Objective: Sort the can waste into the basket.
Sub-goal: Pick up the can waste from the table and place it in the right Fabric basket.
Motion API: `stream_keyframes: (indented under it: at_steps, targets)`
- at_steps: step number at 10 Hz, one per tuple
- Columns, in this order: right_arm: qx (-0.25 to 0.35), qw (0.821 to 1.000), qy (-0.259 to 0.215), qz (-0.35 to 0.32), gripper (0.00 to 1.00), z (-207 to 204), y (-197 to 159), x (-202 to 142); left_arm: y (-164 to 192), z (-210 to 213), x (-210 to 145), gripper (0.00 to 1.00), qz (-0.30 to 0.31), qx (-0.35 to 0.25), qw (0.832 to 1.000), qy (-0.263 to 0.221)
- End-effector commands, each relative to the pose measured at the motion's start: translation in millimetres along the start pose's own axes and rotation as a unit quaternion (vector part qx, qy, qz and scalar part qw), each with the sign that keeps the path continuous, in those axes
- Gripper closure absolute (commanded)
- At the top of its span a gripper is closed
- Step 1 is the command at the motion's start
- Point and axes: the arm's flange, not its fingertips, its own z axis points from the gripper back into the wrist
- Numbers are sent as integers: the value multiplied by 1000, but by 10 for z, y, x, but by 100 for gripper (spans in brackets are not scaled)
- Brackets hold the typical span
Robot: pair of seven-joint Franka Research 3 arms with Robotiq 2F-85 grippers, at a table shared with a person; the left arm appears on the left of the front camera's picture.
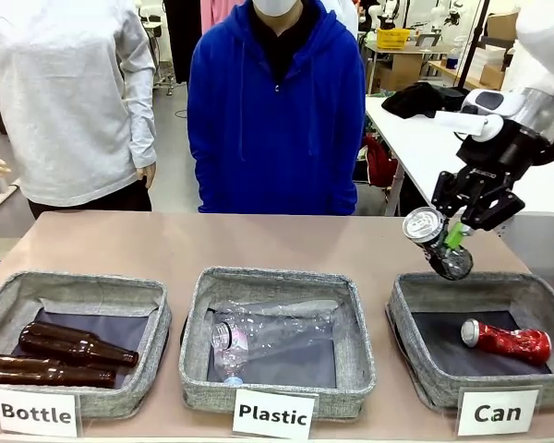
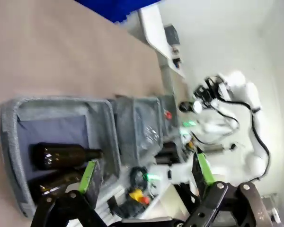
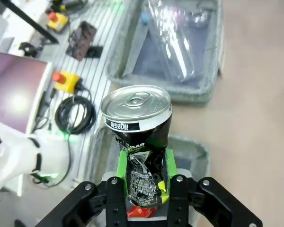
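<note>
My right gripper [image 1: 454, 236] is shut on the black can [image 1: 436, 242], holding it tilted in the air above the far left corner of the "Can" basket [image 1: 415, 349]. In the right wrist view the black can [image 3: 139, 137] sits between the green pads [image 3: 123, 170] of my right gripper [image 3: 143, 177], silver top toward the camera. The red can [image 1: 506, 341] lies on its side inside that basket, and a bit of the red can [image 3: 141, 212] shows below the black one. My left gripper [image 2: 144, 177] is open off to the left of the "Bottle" basket [image 2: 19, 137].
The "Plastic" basket [image 1: 199, 343] in the middle holds clear plastic bottles [image 1: 272, 331]. The "Bottle" basket [image 1: 6, 297] on the left holds two brown glass bottles [image 1: 74, 344]. A person in a blue hoodie [image 1: 275, 111] stands at the far side of the table.
</note>
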Motion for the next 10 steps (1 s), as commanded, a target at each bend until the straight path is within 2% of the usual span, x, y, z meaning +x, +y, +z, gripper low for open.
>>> stream_keyframes:
  at_steps: [1, 2, 3, 4, 6, 7, 8, 9, 10]
  targets:
    - [28, 993, 86, -80, 100, -102, 117, 68, -119, -189, -184, 0, -11, -30, 999, -20]
    - [38, 986, 121, -110, 100, -169, 135, 73, 0, 0, 0, 0, 0, 0, 1000, 0]
    - [40, 974, 170, -142, 100, -228, 161, 55, 0, 0, 0, 0, 0, 0, 1000, 0]
    - [44, 965, 199, -165, 100, -268, 174, 35, 0, 0, 0, 0, 0, 0, 1000, 0]
    - [54, 959, 216, -178, 100, -323, 140, 0, 0, 0, 0, 0, 0, 0, 1000, 0]
    - [68, 958, 216, -174, 28, -329, 137, -18, 0, 0, 0, 0, 0, 0, 1000, 0]
    - [74, 958, 217, -174, 7, -324, 134, -37, 0, 0, 0, 0, 0, 0, 1000, 0]
    - [71, 958, 214, -179, 0, -317, 128, -48, 0, 0, 0, 0, 0, 0, 1000, 0]
    - [71, 958, 210, -179, 0, -312, 126, -61, 0, 0, 0, 0, 0, 0, 1000, 0]
